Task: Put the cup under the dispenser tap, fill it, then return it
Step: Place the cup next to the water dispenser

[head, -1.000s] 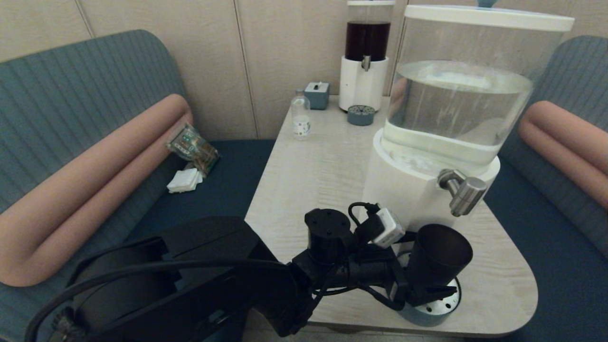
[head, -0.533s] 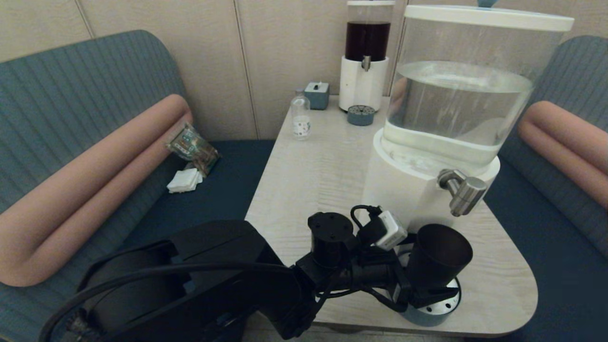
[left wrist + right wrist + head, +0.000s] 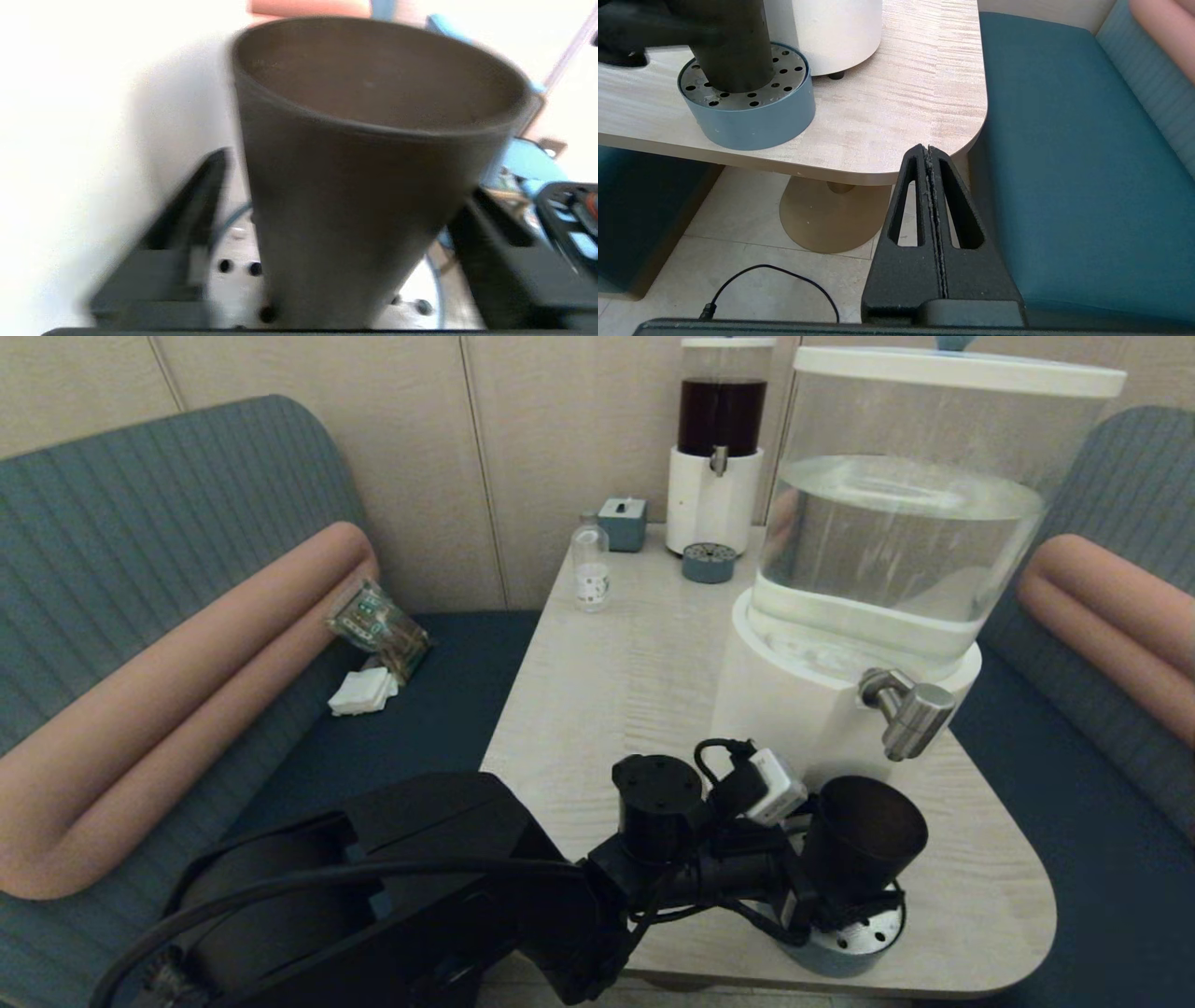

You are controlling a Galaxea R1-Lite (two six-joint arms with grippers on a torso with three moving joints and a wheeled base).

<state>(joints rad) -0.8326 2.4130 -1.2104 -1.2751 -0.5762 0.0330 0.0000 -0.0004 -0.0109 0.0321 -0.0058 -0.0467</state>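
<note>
The dark brown cup (image 3: 864, 831) stands upright on the perforated blue-grey drip tray (image 3: 868, 943), just below and in front of the brushed-metal dispenser tap (image 3: 910, 709). My left gripper (image 3: 845, 901) reaches in from the left, low around the cup. In the left wrist view the cup (image 3: 364, 186) fills the space between the fingers (image 3: 196, 210); one finger stands off from its wall with a gap, so my left gripper (image 3: 345, 177) is open. The inside of the cup looks empty. My right gripper (image 3: 928, 150) is shut on nothing, parked below the table's near right corner.
The big white-based dispenser (image 3: 831, 709) with its clear water tank stands right behind the cup. At the back are a smaller dark-liquid dispenser (image 3: 719, 448), a clear bottle (image 3: 590, 565) and a small grey box (image 3: 624, 523). The table edge (image 3: 859, 175) is close to the tray.
The cup has stayed put on the drip tray, and my left arm has shifted slightly right.
</note>
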